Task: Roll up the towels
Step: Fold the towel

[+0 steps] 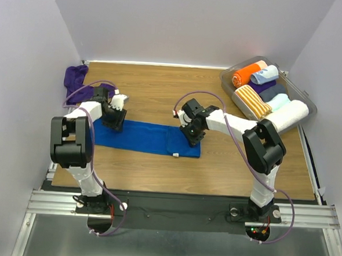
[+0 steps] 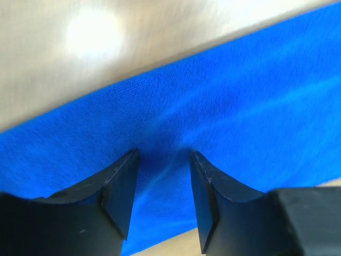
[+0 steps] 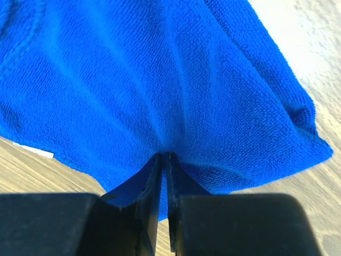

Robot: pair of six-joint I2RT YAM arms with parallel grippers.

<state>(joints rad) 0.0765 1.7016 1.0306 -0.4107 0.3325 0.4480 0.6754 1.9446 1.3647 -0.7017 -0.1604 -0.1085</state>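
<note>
The royal blue towel [image 1: 147, 137] lies as a long strip across the wooden table [image 1: 162, 87], its right end folded over. My left gripper [image 1: 114, 124] is open, its fingertips pressed down on the towel's left end [image 2: 224, 106]. My right gripper [image 1: 193, 138] is shut on the folded right end of the blue towel [image 3: 160, 80], pinching a ridge of cloth between its fingers [image 3: 154, 181]. The dark purple towel [image 1: 81, 83] lies crumpled at the table's far left corner, behind the left arm.
A clear bin [image 1: 309, 101] at the far right holds several rolled towels: orange, pale blue, orange-and-white striped, white and a dark one. White walls close in the table on three sides.
</note>
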